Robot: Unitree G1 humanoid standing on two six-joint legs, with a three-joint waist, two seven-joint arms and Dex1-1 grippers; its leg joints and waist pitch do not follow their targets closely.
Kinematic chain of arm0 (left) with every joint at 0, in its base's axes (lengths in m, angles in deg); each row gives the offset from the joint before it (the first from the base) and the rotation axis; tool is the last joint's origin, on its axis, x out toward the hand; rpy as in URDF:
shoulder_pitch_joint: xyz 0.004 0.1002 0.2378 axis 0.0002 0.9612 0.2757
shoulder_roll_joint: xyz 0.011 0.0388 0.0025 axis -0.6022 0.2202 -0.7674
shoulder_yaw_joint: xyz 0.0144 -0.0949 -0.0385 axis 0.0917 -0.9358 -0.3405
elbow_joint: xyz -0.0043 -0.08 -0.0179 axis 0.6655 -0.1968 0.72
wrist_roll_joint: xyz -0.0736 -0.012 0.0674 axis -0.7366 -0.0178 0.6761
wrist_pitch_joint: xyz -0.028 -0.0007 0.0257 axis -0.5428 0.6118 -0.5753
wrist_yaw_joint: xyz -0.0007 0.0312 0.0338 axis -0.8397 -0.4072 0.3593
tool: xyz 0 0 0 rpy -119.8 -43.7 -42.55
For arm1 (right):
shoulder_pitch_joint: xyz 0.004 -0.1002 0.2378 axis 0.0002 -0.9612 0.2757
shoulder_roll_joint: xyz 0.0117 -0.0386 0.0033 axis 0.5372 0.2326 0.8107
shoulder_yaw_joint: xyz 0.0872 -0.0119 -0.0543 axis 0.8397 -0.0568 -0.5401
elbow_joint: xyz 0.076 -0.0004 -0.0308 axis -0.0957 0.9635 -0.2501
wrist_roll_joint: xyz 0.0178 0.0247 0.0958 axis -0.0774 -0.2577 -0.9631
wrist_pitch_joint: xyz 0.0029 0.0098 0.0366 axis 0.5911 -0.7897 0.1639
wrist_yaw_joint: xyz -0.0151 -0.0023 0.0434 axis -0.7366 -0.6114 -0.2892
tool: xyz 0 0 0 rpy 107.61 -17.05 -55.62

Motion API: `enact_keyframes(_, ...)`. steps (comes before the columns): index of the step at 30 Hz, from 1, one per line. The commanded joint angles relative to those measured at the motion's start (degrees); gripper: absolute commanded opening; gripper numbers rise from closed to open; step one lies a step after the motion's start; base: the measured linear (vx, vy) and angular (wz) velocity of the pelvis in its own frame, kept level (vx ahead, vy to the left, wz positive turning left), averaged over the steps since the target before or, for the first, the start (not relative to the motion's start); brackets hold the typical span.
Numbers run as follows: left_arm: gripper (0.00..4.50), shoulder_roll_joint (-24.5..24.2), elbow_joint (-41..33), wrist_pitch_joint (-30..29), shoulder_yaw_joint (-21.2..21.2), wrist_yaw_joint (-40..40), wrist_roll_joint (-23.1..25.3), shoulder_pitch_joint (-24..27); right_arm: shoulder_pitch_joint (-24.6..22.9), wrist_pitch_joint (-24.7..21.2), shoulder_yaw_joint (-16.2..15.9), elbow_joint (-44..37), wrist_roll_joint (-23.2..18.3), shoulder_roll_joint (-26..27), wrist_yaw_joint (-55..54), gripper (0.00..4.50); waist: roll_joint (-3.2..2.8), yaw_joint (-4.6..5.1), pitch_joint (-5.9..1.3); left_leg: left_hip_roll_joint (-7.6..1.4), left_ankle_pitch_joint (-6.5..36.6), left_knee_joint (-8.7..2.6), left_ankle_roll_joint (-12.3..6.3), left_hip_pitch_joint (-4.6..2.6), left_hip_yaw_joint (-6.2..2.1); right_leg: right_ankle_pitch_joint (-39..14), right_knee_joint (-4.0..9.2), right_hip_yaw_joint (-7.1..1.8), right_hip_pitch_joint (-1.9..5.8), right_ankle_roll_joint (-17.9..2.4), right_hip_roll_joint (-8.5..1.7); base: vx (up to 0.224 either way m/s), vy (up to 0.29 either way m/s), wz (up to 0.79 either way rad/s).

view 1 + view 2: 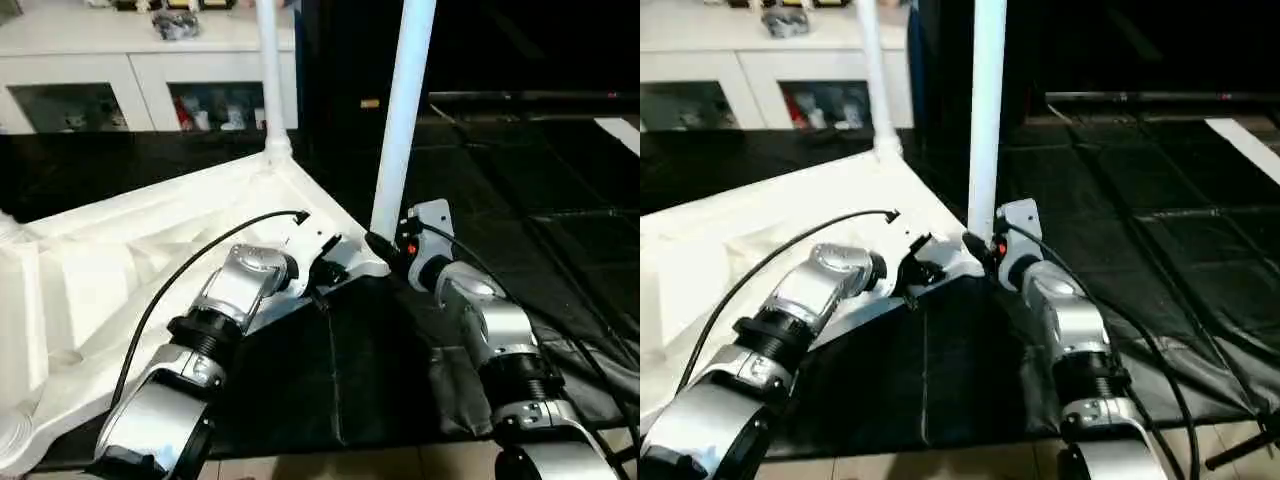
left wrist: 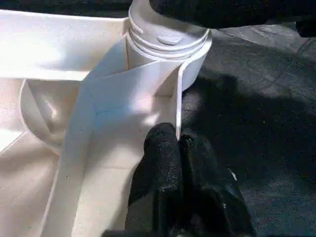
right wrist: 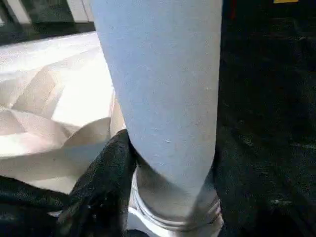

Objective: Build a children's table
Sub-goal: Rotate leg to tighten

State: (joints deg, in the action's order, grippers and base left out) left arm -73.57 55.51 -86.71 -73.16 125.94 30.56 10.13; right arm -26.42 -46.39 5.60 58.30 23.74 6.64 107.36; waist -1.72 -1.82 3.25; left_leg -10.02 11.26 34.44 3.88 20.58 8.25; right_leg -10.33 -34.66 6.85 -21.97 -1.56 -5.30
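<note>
White ribbed plastic table top (image 1: 120,250) lies underside-up on black mat (image 1: 330,380). Far white tapered leg (image 1: 270,70) is seated; near white leg (image 1: 400,120) stands in corner socket (image 2: 168,42), w/ right gripper (image 3: 163,168) clamped round its base, prob. not fully home. Left gripper (image 2: 180,158) pinches top's rim wall. Other legs: can't tell

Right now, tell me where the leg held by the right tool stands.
In the eye views the leg stands upright in the near corner socket of the upturned table top, right of centre, with the right tool at its base.
</note>
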Motion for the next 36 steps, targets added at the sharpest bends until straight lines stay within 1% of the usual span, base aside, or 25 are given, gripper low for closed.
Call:
enact_keyframes(1,0.0,1.69,-2.01,1.47,0.77,0.27,-1.49,-1.52,-1.0,-2.02,-4.58,2.05,-1.57,3.55,2.87,2.76,0.24,-0.35,-3.66,-2.44,12.47,-4.45,-3.33,0.54,-0.51,-18.93,5.5,-3.33,3.05,-10.22,-4.2,0.0,0.0,0.0)
enact_keyframes(3,0.0,1.08,-1.94,1.99,0.79,0.55,-1.22,-1.46,-1.38,-1.52,-4.63,1.48,-1.42,3.04,3.62,3.04,0.17,-0.51,-3.7,-2.59,11.19,-4.52,-3.63,0.35,-0.38,-17.94,5.53,-3.37,2.95,-10.17,-4.13,0.0,0.0,0.0)
enact_keyframes(5,0.0,0.04,-2.14,2.58,1.18,1.6,-0.85,-1.16,-2.05,-0.95,-4.84,0.58,-1.13,2.06,4.93,3.22,0.16,-0.55,-3.7,-2.68,10.93,-4.58,-3.76,0.4,-0.38,-17.27,5.49,-3.39,3.01,-10.32,-4.14,0.0,0.0,0.0)
enact_keyframes(6,0.0,-1.35,-2.54,3.4,1.96,3.56,-0.46,-0.61,-2.93,-0.8,-4.45,-0.68,-1.71,0.71,6.83,3.32,0.27,-0.61,-3.65,-2.75,10.97,-4.69,-3.84,0.46,-0.45,-17.13,5.49,-3.38,3.07,-10.26,-4.17,0.0,0.0,0.0)
enact_keyframes(8,0.0,-3.15,-3.1,4.76,3.06,6.44,-0.12,0.16,-4.11,-0.9,-3.94,-2.37,-2.69,-1.37,9.77,3.41,0.25,-0.64,-3.74,-2.9,10.58,-4.7,-4.23,0.44,-0.4,-15.38,5.22,-3.5,3.17,-10.72,-4.14,0.0,0.0,0.0)
enact_keyframes(9,0.0,-4.77,-3.65,6.36,4.12,9.37,0.09,0.85,-5.48,-1.04,-3.87,-4.26,-3.6,-3.95,13.78,3.58,0.16,-0.83,-3.94,-2.99,9.18,-4.58,-4.99,0.36,-0.37,-12.46,4.94,-3.52,3.24,-11.48,-4.18,0.0,0.0,0.0)
enact_keyframes(11,0.0,-5.94,-4.18,7.15,4.9,11.8,0.08,1.36,-6.29,-1.22,-3.91,-5.33,-4.1,-5.68,16.25,3.65,0.19,-0.94,-4.01,-3.03,8.01,-4.49,-5.57,0.46,-0.3,-10.39,4.68,-3.54,3.36,-12.14,-4.14,0.0,0.0,0.0)
enact_keyframes(12,0.0,-6.51,-4.4,7.47,5.29,13.09,0.05,1.57,-6.64,-1.32,-3.9,-5.81,-4.33,-6.57,17.51,3.81,0.2,-1.12,-4.02,-3.11,6.82,-4.42,-6.22,0.47,-0.22,-8.61,4.47,-3.58,3.4,-12.91,-4.2,0.0,0.0,0.0)
enact_keyframes(13,0.0,-7.45,-4.71,8.48,5.93,15.18,0.01,1.96,-7.3,-1.17,-3.89,-6.86,-4.96,-8.13,20.17,3.92,0.2,-1.12,-4.02,-3.11,6.82,-4.42,-6.22,0.47,-0.22,-8.61,4.47,-3.58,3.4,-12.91,-4.2,0.0,0.0,0.0)
enact_keyframes(15,0.0,-9.06,-5.09,9.63,7.08,18.8,-0.24,2.51,-8.42,-1.13,-3.99,-8.75,-6.13,-11.23,25.31,4.09,0.11,-1.59,-3.98,-3.14,7.54,-4.38,-6.28,0.27,-0.08,-9.65,4.68,-3.54,3.34,-13.16,-4.22,0.0,0.0,0.0)
enact_keyframes(16,0.0,-9.59,-5.14,10.37,7.55,19.84,-0.25,2.64,-8.65,-0.87,-4.07,-9.09,-6.29,-12.2,26.66,4.09,-0.1,-1.82,-3.97,-3.22,7.64,-4.36,-6.23,0.16,-0.07,-9.84,4.68,-3.6,3.27,-13.17,-4.3,0.0,0.0,0.0)
enact_keyframes(17,0.0,-9.59,-5.14,10.37,7.55,19.84,-0.25,2.64,-8.65,-0.87,-4.07,-9.09,-6.29,-12.2,26.66,4.16,-0.1,-2.01,-3.91,-3.35,8.09,-4.42,-5.99,0.05,0.02,-10.4,4.75,-3.63,3.07,-13.32,-4.29,0.0,0.0,0.0)
enact_keyframes(18,0.0,-10.08,-5.21,11.06,7.95,20.76,-0.3,2.76,-8.88,-0.73,-4.22,-9.45,-6.59,-13.09,27.86,4.35,-0.08,-2.23,-3.89,-3.4,8.53,-4.48,-5.46,-0.1,0.1,-10.87,4.74,-3.59,2.98,-13.45,-4.24,0.0,0.0,0.0)
enact_keyframes(19,0.0,-10.72,-5.33,11.71,8.37,22.2,-0.45,2.94,-9.13,-0.98,-4.4,-9.99,-7.22,-14.38,29.97,4.35,-0.08,-2.23,-3.89,-3.4,8.53,-4.48,-5.46,-0.1,0.1,-10.87,4.74,-3.59,2.98,-13.45,-4.24,0.0,0.0,0.0)
enact_keyframes(20,0.0,-11.98,-5.44,14.12,9.2,25.2,-0.57,3.26,-9.42,-1.16,-4.75,-10.75,-8.1,-16.72,33.66,4.35,-0.13,-2.43,-3.91,-3.48,9.01,-4.46,-5.18,-0.28,0.21,-10.74,4.73,-3.64,2.94,-13.55,-4.23,0.0,0.0,0.0)
enact_keyframes(21,0.0,-12.68,-5.63,15.29,9.61,27.18,-0.81,3.47,-9.57,-1.48,-4.98,-11.27,-8.69,-17.95,35.88,4.49,-0.03,-2.67,-3.91,-3.54,9.13,-4.45,-5.42,-0.16,0.3,-10.0,4.58,-3.65,3.13,-13.53,-4.1,0.0,0.0,0.0)
enact_keyframes(22,0.0,-13.34,-5.85,16.23,10.0,29.01,-1.03,3.65,-9.75,-1.55,-5.29,-11.83,-9.17,-19.04,37.89,4.49,-0.02,-3.11,-3.93,-3.58,8.4,-4.41,-5.61,0.02,0.47,-9.29,4.32,-3.66,3.18,-13.39,-4.15,0.0,0.0,0.0)
enact_keyframes(23,0.0,-13.77,-5.96,17.03,10.3,30.17,-1.09,3.76,-9.83,-1.72,-5.53,-12.19,-9.49,-19.75,39.28,4.49,-0.02,-3.11,-3.93,-3.58,8.4,-4.41,-5.61,0.02,0.47,-9.29,4.32,-3.66,3.18,-13.39,-4.15,0.0,0.0,0.0)
enact_keyframes(25,0.0,-14.71,-5.78,18.61,11.13,32.75,-0.94,3.82,-10.11,-1.53,-6.58,-13.3,-10.08,-21.81,44.05,4.49,0.04,-3.69,-4.01,-3.65,8.64,-4.26,-5.57,-0.25,1.03,-10.1,4.34,-3.59,2.97,-13.18,-4.15,0.0,0.0,0.0)
enact_keyframes(27,0.0,-15.07,-5.65,19.54,11.65,33.87,-0.77,3.76,-10.08,-1.52,-7.33,-13.63,-10.34,-22.67,46.24,4.49,0.02,-3.75,-3.97,-3.7,8.55,-4.31,-5.32,-0.15,1.03,-10.93,4.37,-3.59,2.99,-12.93,-4.23,0.0,0.0,0.0)
enact_keyframes(30,0.0,-15.7,-5.78,20.97,12.63,36.03,-0.7,3.84,-9.77,-1.62,-8.36,-14.1,-11.36,-23.67,49.6,4.49,0.05,-4.08,-3.98,-3.79,9.06,-4.36,-4.65,-0.37,1.07,-12.58,4.58,-3.59,2.83,-12.57,-4.2,0.0,0.0,0.0)
enact_keyframes(32,0.0,-16.15,-6.19,21.97,13.39,37.41,-0.73,4.05,-9.38,-2.41,-9.11,-14.24,-12.24,-24.08,51.72,4.49,0.05,-4.28,-4.03,-3.87,8.6,-4.36,-4.66,-0.36,1.03,-11.82,4.43,-3.61,2.82,-12.59,-4.16,0.0,0.0,0.0)
enact_keyframes(33,0.0,-16.21,-6.23,22.14,13.49,37.58,-0.73,4.07,-9.32,-2.5,-9.23,-14.24,-12.34,-24.16,52.01,4.2,0.07,-4.33,-4.1,-3.85,8.46,-4.32,-4.74,-0.38,1.06,-11.47,4.38,-3.61,2.83,-12.66,-4.15,0.0,0.0,0.0)
enact_keyframes(35,0.0,-16.37,-6.91,22.58,13.81,38.96,-1.02,4.36,-8.9,-3.29,-10.2,-14.13,-12.44,-24.43,53.59,4.2,0.05,-4.58,-4.17,-3.91,7.88,-4.3,-4.73,-0.39,1.04,-10.54,4.2,-3.63,2.82,-12.88,-4.18,0.0,0.0,0.0)
enact_keyframes(36,0.0,-16.4,-7.32,22.64,14.0,39.53,-1.15,4.44,-8.63,-3.62,-10.68,-13.99,-12.31,-24.4,54.06,4.1,0.1,-4.69,-4.19,-3.94,7.52,-4.3,-4.71,-0.38,1.05,-10.1,4.09,-3.62,2.79,-13.13,-4.19,0.0,0.0,0.0)
